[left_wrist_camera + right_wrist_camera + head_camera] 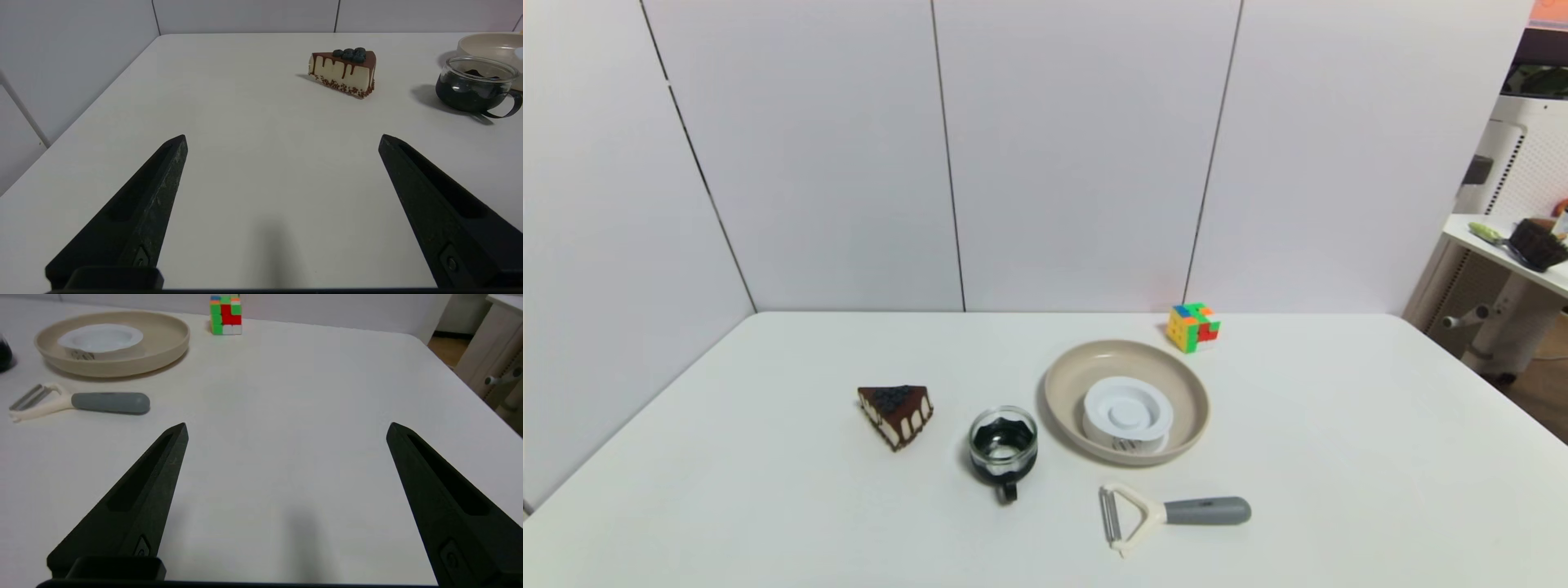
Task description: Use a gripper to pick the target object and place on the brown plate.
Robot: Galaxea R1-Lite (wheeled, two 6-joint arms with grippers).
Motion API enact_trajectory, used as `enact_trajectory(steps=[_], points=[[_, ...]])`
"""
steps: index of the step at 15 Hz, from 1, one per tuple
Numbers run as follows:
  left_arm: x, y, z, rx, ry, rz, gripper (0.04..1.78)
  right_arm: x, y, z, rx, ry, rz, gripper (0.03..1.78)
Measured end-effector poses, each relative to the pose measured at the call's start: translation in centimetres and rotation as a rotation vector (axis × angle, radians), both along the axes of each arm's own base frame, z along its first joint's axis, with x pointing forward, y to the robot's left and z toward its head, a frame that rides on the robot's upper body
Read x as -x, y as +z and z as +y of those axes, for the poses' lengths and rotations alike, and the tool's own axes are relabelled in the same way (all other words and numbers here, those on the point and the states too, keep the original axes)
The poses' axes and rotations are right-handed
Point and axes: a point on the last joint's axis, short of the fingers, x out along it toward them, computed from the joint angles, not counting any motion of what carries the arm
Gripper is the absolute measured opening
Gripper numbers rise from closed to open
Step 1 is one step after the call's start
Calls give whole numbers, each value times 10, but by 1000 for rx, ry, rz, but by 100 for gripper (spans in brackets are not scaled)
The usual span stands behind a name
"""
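The white round disc [1128, 415] with concentric rings lies inside the beige-tan plate [1070, 384], right of the table's middle. Both also show in the right wrist view, the disc [100, 338] in the plate [163, 332]. Neither arm shows in the head view. My left gripper [282, 139] is open and empty over bare table near the front left. My right gripper [287, 426] is open and empty over bare table near the front right, well short of the plate.
A multicoloured cube [1193, 327] stands behind the plate. A peeler with a grey handle [1172, 513] lies in front of it. A dark glass cup [1003, 445] and a chocolate cake slice [896, 412] sit left of the plate. White walls stand behind and to the left.
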Motion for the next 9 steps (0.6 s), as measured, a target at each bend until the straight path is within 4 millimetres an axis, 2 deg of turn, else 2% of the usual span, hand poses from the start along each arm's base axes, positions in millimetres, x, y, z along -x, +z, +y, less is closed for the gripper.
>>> enact_trajectory(steps=[3, 9], points=[[0, 0, 0, 0, 0, 0, 169, 3, -1, -1, -68, -38, -33, 169], [0, 0, 0, 0, 0, 0, 169, 3, -1, -1, -58, -38, -43, 169]])
